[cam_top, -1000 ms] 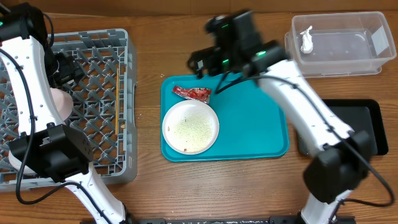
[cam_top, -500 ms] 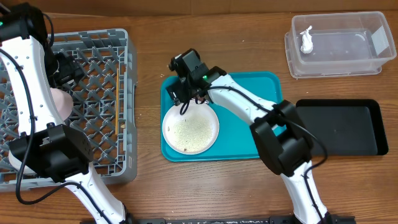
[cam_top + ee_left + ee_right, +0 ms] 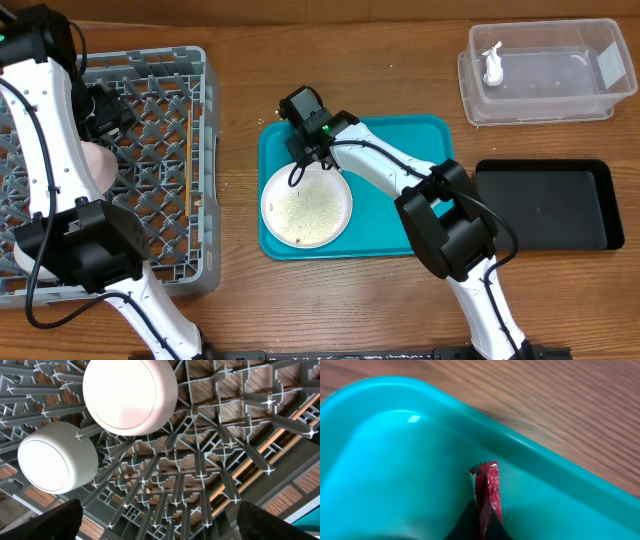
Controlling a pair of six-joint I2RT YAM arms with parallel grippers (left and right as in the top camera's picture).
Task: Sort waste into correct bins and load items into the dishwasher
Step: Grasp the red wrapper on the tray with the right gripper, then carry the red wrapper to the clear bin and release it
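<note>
1. Waste sorting: the right gripper (image 3: 480,529) is pinched on the red wrapper (image 3: 487,491) at the teal tray's (image 3: 400,215) 11 o'clock corner.
2. Next, I judge: lift clear, then carry to the clear tub (image 3: 600,108) or black tray (image 3: 545,205), at 2–3 o'clock.
3. Left gripper (image 3: 160,527) hangs spread over the rack (image 3: 200,460).

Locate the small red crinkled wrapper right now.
In the right wrist view, the small red crinkled wrapper is inside the teal plastic tray close to its rim, at the right gripper; overhead, that gripper hides it beside the round white plate.
</note>
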